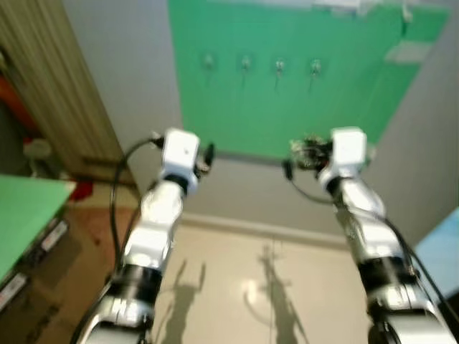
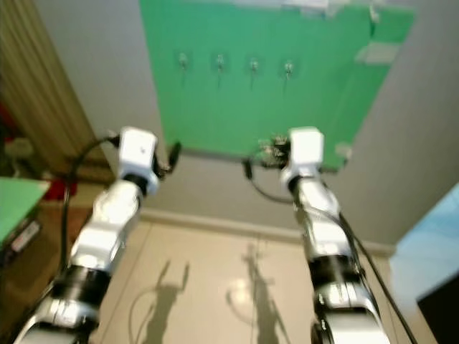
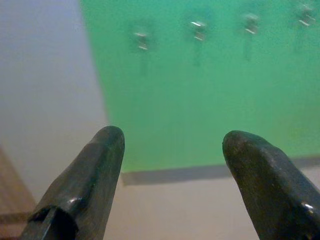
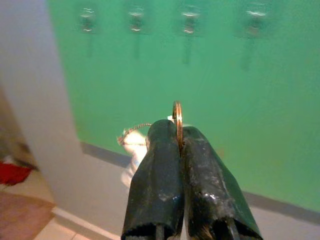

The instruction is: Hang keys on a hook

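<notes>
Keys hang from a brass key ring that is clamped edge-on between the closed fingers of the right gripper. The bunch dangles just beside the fingertips, on the side facing the grey wall; its individual pieces are too blurred to tell apart. In the head views the right gripper is raised in front of the lower edge of the green board, with the keys showing as a small dark cluster at its tip.

Left to right across the scene:

- A green-topped surface sits at the left edge, with a red object on the floor beyond it.
- The left gripper is raised in front of the lower left corner of the green board. Its two fingers stand well apart and hold nothing.
- Four metal hooks are fixed in a level row across the upper middle of the green board, evenly spaced. All four are bare.
- The right gripper sits below the right half of the hook row, well apart from every hook.
- A light blue surface shows at the right edge.

The tiled floor below carries the shadows of both arms.
</notes>
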`<state>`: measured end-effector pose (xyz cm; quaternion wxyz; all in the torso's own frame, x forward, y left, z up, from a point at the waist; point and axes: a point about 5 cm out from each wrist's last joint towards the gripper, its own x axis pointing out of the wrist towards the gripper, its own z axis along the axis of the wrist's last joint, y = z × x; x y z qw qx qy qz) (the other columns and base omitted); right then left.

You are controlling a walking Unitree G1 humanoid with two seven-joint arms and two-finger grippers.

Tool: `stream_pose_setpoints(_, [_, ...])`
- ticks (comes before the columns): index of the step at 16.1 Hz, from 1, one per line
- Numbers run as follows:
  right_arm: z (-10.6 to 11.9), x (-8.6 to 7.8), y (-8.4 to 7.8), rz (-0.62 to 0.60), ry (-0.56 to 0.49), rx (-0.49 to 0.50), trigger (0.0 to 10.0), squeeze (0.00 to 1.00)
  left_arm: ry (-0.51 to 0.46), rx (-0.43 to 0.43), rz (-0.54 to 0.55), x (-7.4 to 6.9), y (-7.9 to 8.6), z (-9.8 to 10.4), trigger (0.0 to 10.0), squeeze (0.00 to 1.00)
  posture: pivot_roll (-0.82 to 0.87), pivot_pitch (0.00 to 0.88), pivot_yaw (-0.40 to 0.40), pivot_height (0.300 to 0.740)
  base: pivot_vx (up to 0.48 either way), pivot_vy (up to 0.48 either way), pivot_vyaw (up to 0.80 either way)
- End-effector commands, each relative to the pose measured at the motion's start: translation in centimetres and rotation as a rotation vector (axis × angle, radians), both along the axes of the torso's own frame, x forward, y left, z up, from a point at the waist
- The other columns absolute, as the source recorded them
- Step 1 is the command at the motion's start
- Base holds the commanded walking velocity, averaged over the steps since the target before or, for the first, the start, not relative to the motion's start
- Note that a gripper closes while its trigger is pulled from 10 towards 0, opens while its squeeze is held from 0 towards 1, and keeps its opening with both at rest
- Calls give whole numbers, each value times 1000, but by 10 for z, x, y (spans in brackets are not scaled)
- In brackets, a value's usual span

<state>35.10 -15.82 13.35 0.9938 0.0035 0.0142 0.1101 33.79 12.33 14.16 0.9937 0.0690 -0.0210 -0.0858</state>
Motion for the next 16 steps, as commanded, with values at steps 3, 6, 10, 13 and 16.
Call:
stream_pose_setpoints(3, [-7, -1, 1, 26, 47, -26, 0, 0, -25, -16, -11, 3, -5, 10, 10000, 0, -42, 0, 32, 740, 471, 0, 0])
stream_pose_setpoints(6, [-8, -4, 7, 51, 56, -20, 0, 0, -35, 30, -18, 2, -7, 12, 10000, 0, -40, 0, 35, 740, 476, 0, 0])
stream_pose_setpoints(10, [-11, -4, 9, 73, 98, -34, 0, 0, -31, 4, -28, 2, -8, 12, 10000, 0, -40, 0, 35, 740, 480, 0, 0])
stream_pose_setpoints(13, [-8, -8, 17, 162, 90, -24, 0, 0, -27, 4, -42, 1, -10, 11, 10000, 0, -40, 0, 28, 740, 480, 0, 0])
stream_pose_setpoints(16, [-5, -7, 19, 175, 89, -62, 0, 0, -29, -8, -33, 1, -9, 11, 10000, 0, -39, 0, 18, 740, 476, 0, 0])
